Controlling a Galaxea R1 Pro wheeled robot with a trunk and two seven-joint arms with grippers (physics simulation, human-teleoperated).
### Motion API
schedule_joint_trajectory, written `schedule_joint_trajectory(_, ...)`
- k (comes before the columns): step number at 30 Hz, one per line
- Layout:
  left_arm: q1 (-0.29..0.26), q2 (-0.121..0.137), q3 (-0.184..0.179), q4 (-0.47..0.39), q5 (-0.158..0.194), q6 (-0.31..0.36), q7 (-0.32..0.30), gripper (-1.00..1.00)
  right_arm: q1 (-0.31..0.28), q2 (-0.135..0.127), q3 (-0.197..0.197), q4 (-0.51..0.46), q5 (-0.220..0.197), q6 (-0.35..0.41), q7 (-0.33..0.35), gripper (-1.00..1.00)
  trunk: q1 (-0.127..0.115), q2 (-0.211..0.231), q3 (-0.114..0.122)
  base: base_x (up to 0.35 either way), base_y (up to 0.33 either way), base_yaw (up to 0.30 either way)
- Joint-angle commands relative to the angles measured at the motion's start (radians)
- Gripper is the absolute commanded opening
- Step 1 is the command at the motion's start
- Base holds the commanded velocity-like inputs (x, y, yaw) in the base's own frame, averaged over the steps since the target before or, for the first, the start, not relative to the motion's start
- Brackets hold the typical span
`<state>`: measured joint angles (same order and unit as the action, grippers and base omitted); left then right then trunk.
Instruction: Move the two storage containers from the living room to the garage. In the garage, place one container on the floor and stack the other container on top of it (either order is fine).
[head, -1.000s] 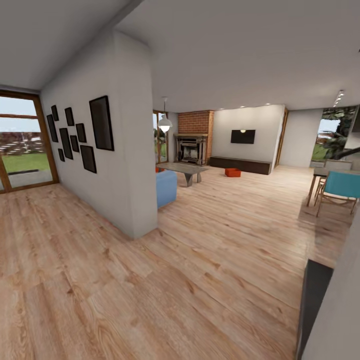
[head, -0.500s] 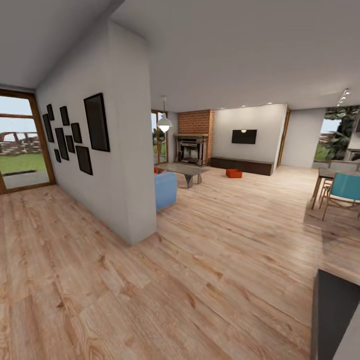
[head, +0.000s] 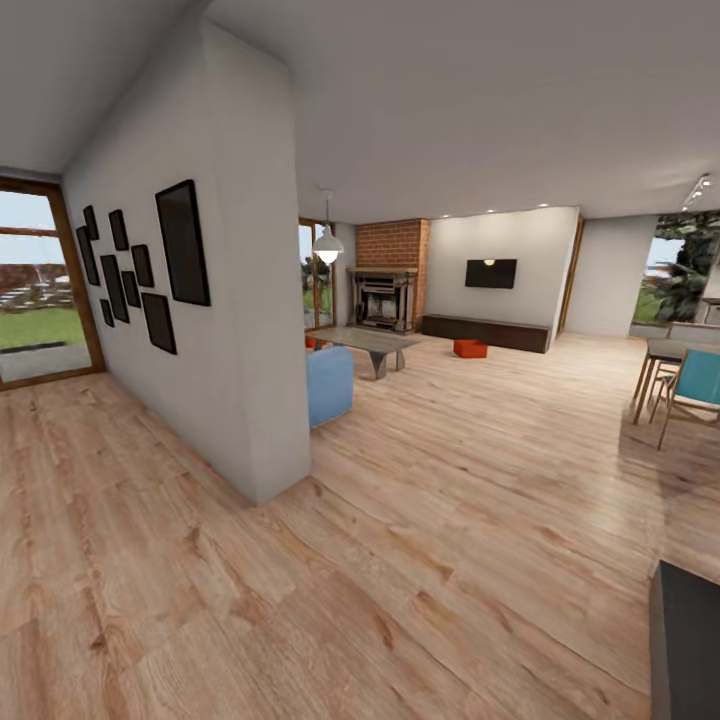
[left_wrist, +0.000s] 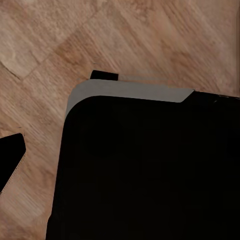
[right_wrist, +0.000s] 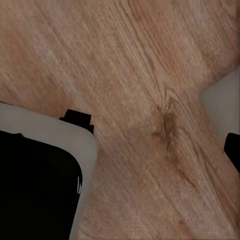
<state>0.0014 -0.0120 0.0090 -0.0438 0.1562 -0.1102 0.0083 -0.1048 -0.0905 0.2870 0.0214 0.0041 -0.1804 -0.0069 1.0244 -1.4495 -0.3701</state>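
1. One storage container, red-orange, sits on the light wood-plank floor far off at approx 12 o'clock in the head view, just in front of the long dark-brown bench.
2. Second red-orange bit peeks out at approx 11 o'clock, between the white partition wall and the blue seat; prob. the other container, but too little shows to be sure.
3. Living room at the far end: red brick fireplace, black TV on the pale wall above the bench, grey coffee table w/ a pendant lamp hanging above it.
4. Partition wall carries a cluster of black frames; big window at approx 9 o'clock.
5. At approx 3 o'clock: teal chair next to a table edge.
6. Wrist views: wood planks w/ dark, grey-edged robot body parts. Left claw and right claw: can't tell how far open, nor whether anything is held.
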Motion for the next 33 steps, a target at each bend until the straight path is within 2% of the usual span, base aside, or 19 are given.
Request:
schedule_joint_trajectory(1, 0.000, 0.000, 0.000, -0.001, 0.006, -0.002, 0.001, 1.00, -0.001, 0.000, 0.003, 0.002, 0.000, -0.005, -0.001, 1.00, 0.001, 0.000, -0.001, 0.323, 0.000, 0.000)
schedule_joint_trajectory(27, 0.000, 0.000, 0.000, -0.001, 0.006, -0.002, 0.001, 1.00, -0.001, 0.001, 0.003, 0.000, 0.000, -0.005, -0.001, 1.00, 0.001, 0.000, -0.001, 0.323, 0.000, 0.000)
schedule_joint_trajectory(33, 0.000, 0.000, 0.000, -0.001, 0.006, -0.002, 0.001, 1.00, -0.002, 0.003, 0.002, 0.000, 0.000, -0.005, -0.001, 1.00, 0.001, 0.000, -0.001, 0.323, 0.000, -0.208)
